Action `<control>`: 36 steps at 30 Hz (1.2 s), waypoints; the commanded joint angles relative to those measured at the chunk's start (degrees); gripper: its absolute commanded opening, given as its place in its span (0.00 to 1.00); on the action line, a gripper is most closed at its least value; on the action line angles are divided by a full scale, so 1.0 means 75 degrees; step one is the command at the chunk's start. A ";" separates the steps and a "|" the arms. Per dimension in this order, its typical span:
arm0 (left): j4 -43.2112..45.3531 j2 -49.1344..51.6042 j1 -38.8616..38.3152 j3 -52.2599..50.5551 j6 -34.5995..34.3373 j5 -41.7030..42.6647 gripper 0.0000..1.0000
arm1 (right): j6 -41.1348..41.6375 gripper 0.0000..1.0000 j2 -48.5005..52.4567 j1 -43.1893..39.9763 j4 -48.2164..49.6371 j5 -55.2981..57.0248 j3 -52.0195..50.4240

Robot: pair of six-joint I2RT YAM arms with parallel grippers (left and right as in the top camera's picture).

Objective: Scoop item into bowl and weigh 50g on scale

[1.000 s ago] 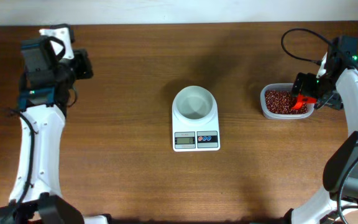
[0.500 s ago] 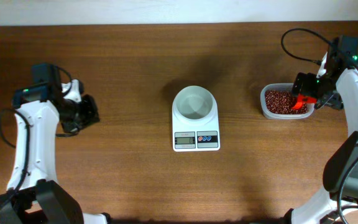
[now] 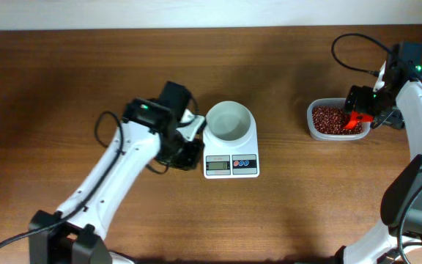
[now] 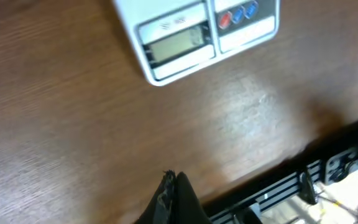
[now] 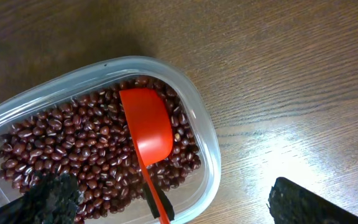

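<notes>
The white bowl (image 3: 229, 121) sits on the white scale (image 3: 231, 166), and looks empty. The scale's display and buttons show at the top of the left wrist view (image 4: 178, 45). My left gripper (image 3: 190, 152) is just left of the scale's front, shut and empty, its tips (image 4: 169, 177) together over bare wood. The reddish-brown beans (image 3: 327, 119) fill a clear tub (image 5: 207, 143). A red scoop (image 5: 146, 129) lies bowl-down on the beans (image 5: 86, 155), with its handle toward me. My right gripper (image 3: 363, 110) hangs over the tub's right end, its fingers (image 5: 174, 190) wide open either side of the handle.
The table's front edge and a dark metal frame (image 4: 291, 186) show at the lower right of the left wrist view. A black cable (image 3: 350, 51) loops above the right arm. The tub (image 3: 333, 135) stands about a hand's width right of the scale.
My left arm has swung from the far left of the table across to the scale's left front. The right arm, scoop and tub have not moved.
</notes>
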 commanded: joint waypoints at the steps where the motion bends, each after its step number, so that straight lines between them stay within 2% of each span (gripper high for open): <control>1: 0.0087 0.0012 -0.0845 0.0006 -0.0157 -0.1005 0.00 | 0.0006 0.99 0.0026 0.0017 0.0000 -0.0035 0.0108; 6: 0.0912 0.0012 -0.2127 -0.0125 -0.0184 -0.2034 0.00 | 0.0006 0.99 0.0026 0.0017 0.0000 -0.0035 0.0108; 7: 0.1116 0.0026 -0.2340 -0.0256 -0.0434 -0.2358 0.00 | 0.0006 0.99 0.0026 0.0017 0.0000 -0.0035 0.0108; 12: 0.2492 0.0093 -0.2492 -0.1349 -0.0723 -0.2629 0.00 | 0.0006 0.99 0.0026 0.0017 0.0000 -0.0035 0.0108; 17: 0.4065 0.0152 -0.2492 -0.1982 0.0085 -0.2614 0.00 | 0.0006 0.99 0.0026 0.0017 0.0000 -0.0035 0.0108; 18: 0.4103 0.0157 -0.2492 -0.1982 0.0087 -0.2550 0.00 | 0.0006 0.99 0.0026 0.0017 0.0000 -0.0035 0.0108; 20: 0.4202 0.0286 -0.2498 -0.1985 0.0749 -0.1580 0.00 | 0.0006 0.99 0.0026 0.0017 0.0000 -0.0035 0.0108; 25: 0.4843 0.0568 -0.2704 -0.1979 0.1547 -0.1364 0.00 | 0.0006 0.99 0.0026 0.0017 0.0000 -0.0035 0.0108; 31: 0.5164 0.0568 -0.3031 -0.1973 0.1690 -0.1230 0.00 | 0.0006 0.99 0.0026 0.0017 0.0000 -0.0035 0.0108; 36: 0.4628 0.0568 -0.3025 -0.1807 0.1743 -0.0551 0.00 | 0.0006 0.99 0.0026 0.0017 0.0000 -0.0035 0.0108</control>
